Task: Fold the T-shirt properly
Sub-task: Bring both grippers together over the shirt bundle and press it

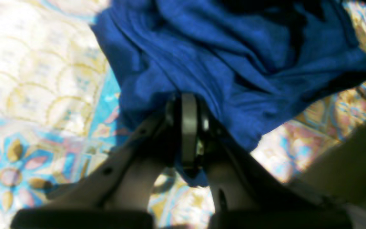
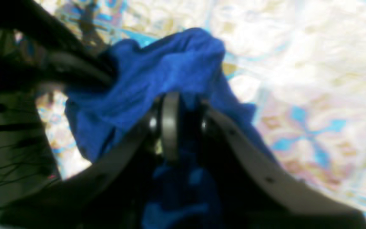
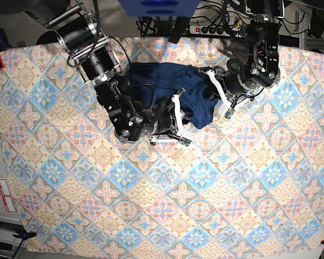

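Patterned floral-tile tablecloth (image 3: 167, 205), power strip (image 3: 218, 29) beyond the far edge

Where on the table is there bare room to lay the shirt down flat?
The tablecloth is bare across the whole near half and down both side edges. It is crowded only at the far middle, where the bunched shirt sits between the left tool and right tool.

Two robot arms reach in from the far edge of the scene and bend toward each other near the middle. The left pincer (image 1: 189, 133) is closed tight, its tips pinching blue cloth. The right pincer (image 2: 178, 127) is also clamped on blue cloth, which bunches between its tips, its forearm angled low and inward.
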Robot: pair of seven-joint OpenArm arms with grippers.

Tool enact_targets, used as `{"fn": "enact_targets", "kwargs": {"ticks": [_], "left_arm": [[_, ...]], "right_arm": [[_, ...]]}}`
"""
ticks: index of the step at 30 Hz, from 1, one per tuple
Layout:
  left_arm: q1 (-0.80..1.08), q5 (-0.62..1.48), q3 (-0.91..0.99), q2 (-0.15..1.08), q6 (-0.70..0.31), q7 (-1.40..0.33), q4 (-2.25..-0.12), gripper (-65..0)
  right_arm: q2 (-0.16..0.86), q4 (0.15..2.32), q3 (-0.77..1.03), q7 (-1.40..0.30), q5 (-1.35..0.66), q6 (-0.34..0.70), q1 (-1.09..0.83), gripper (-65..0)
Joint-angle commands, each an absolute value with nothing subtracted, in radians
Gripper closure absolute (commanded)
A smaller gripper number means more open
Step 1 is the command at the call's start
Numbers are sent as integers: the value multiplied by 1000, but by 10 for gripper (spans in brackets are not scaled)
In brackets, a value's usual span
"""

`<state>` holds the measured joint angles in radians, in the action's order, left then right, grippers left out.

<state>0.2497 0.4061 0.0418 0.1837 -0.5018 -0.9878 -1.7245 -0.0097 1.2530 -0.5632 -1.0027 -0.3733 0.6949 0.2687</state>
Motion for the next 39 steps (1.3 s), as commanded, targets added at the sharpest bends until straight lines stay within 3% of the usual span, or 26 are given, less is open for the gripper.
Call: {"fn": "enact_targets", "kwargs": {"ticks": [1, 15, 27, 33, 39], "left_arm": [[248, 386, 44, 179, -501, -926, -1736, -16], [325, 285, -47, 177, -501, -901, -1693, -16], [374, 295, -70, 214, -501, -901, -1721, -16], [420, 297, -62, 216, -507, -901, -1873, -16], [412, 297, -70, 211, -509, -892, -1919, -16]], "right_arm": [[-21, 1257, -561, -980, -392, 698, 294, -82], [-27, 929, -550, -661, -389, 698, 366, -80], [-28, 928, -499, -628, -389, 698, 415, -79], [-19, 1076, -450, -699, -398, 698, 407, -79], [64, 1305, -452, -820, -398, 698, 321, -81]]}}
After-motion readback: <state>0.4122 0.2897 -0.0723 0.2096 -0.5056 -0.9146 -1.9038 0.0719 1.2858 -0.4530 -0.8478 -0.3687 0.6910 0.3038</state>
